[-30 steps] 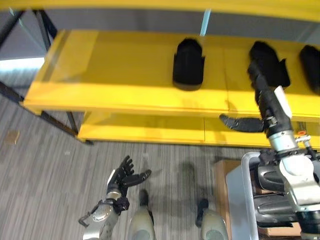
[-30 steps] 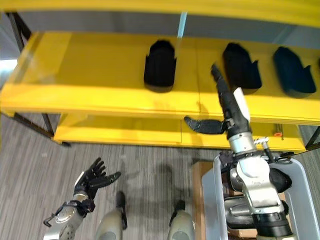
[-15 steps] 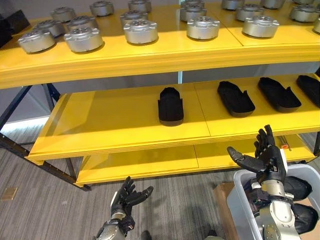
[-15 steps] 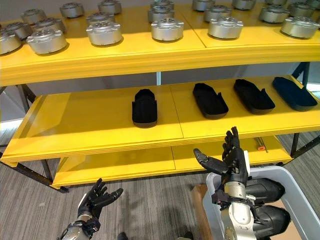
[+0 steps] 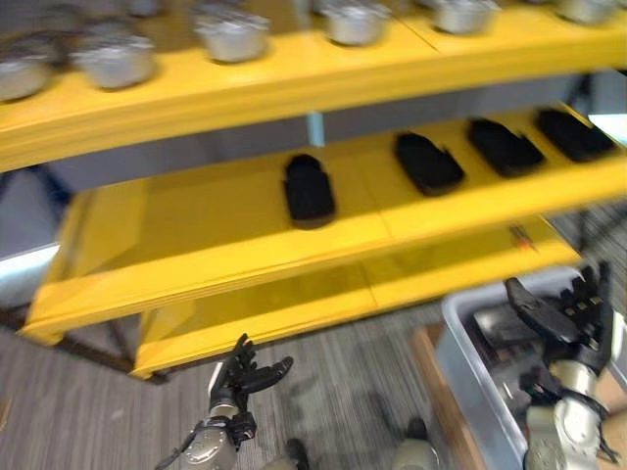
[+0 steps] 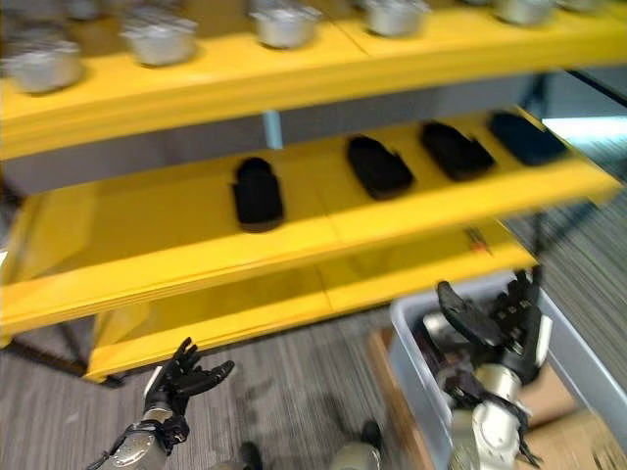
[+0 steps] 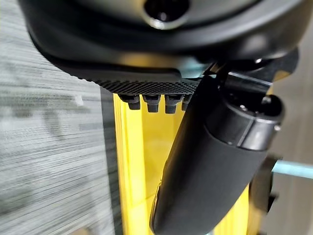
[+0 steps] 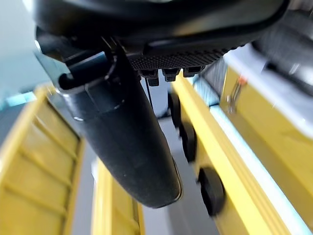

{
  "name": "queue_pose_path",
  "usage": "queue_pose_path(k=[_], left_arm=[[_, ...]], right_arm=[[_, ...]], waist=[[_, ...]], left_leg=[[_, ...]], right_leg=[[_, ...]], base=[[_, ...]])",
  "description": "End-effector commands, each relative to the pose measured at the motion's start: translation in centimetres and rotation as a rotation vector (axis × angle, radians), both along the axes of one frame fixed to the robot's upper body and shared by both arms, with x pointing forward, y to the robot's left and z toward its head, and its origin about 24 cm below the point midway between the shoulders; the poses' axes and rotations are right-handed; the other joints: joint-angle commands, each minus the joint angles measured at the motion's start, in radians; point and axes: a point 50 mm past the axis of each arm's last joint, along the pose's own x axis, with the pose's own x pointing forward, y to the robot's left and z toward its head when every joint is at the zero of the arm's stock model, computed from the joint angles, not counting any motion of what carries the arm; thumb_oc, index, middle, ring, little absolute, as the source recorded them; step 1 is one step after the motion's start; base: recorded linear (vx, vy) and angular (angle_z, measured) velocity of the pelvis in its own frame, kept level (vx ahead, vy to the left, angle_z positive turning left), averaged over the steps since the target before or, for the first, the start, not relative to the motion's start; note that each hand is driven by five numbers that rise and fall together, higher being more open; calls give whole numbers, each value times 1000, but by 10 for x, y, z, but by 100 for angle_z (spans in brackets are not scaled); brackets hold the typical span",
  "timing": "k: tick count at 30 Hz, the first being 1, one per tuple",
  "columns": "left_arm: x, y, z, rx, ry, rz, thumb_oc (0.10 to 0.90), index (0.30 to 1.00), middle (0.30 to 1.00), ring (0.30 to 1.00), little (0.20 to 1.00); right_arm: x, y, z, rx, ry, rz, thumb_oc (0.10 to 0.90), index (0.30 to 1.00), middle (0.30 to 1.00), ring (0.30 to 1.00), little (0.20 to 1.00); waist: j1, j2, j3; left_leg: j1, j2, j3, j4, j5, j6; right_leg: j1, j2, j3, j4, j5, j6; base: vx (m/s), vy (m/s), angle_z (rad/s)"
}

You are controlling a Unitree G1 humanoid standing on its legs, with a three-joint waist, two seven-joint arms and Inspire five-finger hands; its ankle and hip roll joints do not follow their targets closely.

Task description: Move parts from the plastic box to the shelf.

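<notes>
four black parts (image 6: 258,192) lie flat in a row on the middle yellow shelf (image 6: 176,245), matte and shoe-shaped, while more of them, dark and rounded, sit heaped in the grey plastic box (image 6: 407,343) on the floor at the robot's right. both hands hold nothing: the right hand (image 6: 505,318) hovers over the box with fingers straight and thumb spread, and the left hand (image 6: 181,377) is held well above the carpet, fingers relaxed and splayed. the parts look smooth and bulky, probably hard plastic or rubber, so a one-handed reach into the heap could slip or snag a neighbour against the box's thin wall. round silver metal castings (image 6: 157,39) line the top shelf, whose edge could catch a raised hand.
</notes>
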Motion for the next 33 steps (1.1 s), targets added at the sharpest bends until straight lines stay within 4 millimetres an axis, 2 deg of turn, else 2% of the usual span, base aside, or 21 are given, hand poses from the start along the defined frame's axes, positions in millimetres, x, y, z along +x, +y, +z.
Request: queue_pose_path(k=[1,5,6,7,10,11,14,23,28,29,30,31,32,33], left_arm=[[16,25,47,97,-241,35,900,1000,1000,1000,1000],[1,28,39,65,-210,76,900,1000,1000,1000,1000],[-3,28,37,61,-198,80,900,1000,1000,1000,1000],[-7,27,33,48,-184,88,900,1000,1000,1000,1000],[-13,28,30,45,-169,93,900,1000,1000,1000,1000],[-15,25,27,29,-157,91,900,1000,1000,1000,1000],[-17,21,24,7,-151,89,900,1000,1000,1000,1000],[-16,17,23,3,-148,65,900,1000,1000,1000,1000],[2,10,34,10,-210,16,900,1000,1000,1000,1000],[6,7,36,5,-224,8,900,1000,1000,1000,1000],[12,2,40,-4,-244,-5,900,1000,1000,1000,1000],[13,2,40,-5,-245,-5,900,1000,1000,1000,1000],[13,-1,41,-28,-256,5,900,1000,1000,1000,1000],[13,-1,41,-28,-256,4,900,1000,1000,1000,1000]], right_arm=[[14,6,57,-150,-270,63,900,1000,1000,1000,1000],[17,11,52,-145,-242,97,900,1000,1000,1000,1000],[16,11,49,-142,-228,105,900,1000,1000,1000,1000],[15,12,46,-139,-213,123,900,1000,1000,1000,1000],[12,11,46,-150,-204,137,900,1000,1000,1000,1000],[9,9,43,-145,-191,140,900,1000,1000,1000,1000],[6,6,44,-154,-190,125,900,1000,1000,1000,1000],[2,1,47,-174,-198,99,900,1000,1000,1000,1000],[-1,-5,52,-221,-202,64,900,1000,1000,1000,1000],[-2,-6,53,-226,-207,59,900,1000,1000,1000,1000],[-6,-9,57,-247,-216,41,900,1000,1000,1000,1000],[-6,-9,57,-247,-217,40,900,1000,1000,1000,1000],[-12,-13,58,-276,-204,22,900,1000,1000,1000,1000],[-13,-13,58,-275,-204,21,900,1000,1000,1000,1000]], waist=[[35,-2,-7],[50,-20,-36],[54,-21,-44],[50,-25,-51],[43,-21,-59],[28,-15,-68],[17,-3,-68],[-8,28,-51],[-31,51,-28],[-38,54,-25],[-49,55,-10],[-49,58,-10],[-49,50,13],[-49,52,15]], left_leg=[[150,-15,40,-141,-49,12],[179,-7,119,-169,-38,-9],[182,2,133,-168,-34,-17],[186,31,157,-157,-19,-35],[199,58,176,-160,-5,-53],[215,85,193,-162,16,-73],[223,111,201,-162,36,-93],[221,158,216,-143,60,-121],[202,213,206,-96,113,-153],[195,226,203,-71,116,-158],[164,268,178,15,158,-176],[159,274,174,23,157,-179],[121,312,118,152,214,-189],[116,319,111,163,213,-193]], right_leg=[[52,-30,-49,66,-61,63],[110,9,-69,-110,-46,71],[125,25,-60,-149,-42,70],[133,52,-34,-183,-40,64],[145,76,-21,-210,-46,54],[157,100,-11,-221,-65,43],[163,121,-5,-216,-87,27],[148,151,5,-176,-135,2],[137,195,24,-124,-193,-39],[135,204,30,-114,-207,-48],[139,235,52,-98,-238,-79],[139,239,50,-97,-240,-82],[161,269,70,-81,-275,-122],[162,274,68,-79,-278,-125]], base=[[0,-10,-85],[28,-99,-90],[66,-243,-99],[59,-179,-62],[92,-201,-40],[70,-149,-36],[60,-152,-24],[30,-92,-7],[31,-154,0],[67,-303,3],[52,-257,1],[120,-385,10],[82,-216,18],[97,-314,4]])
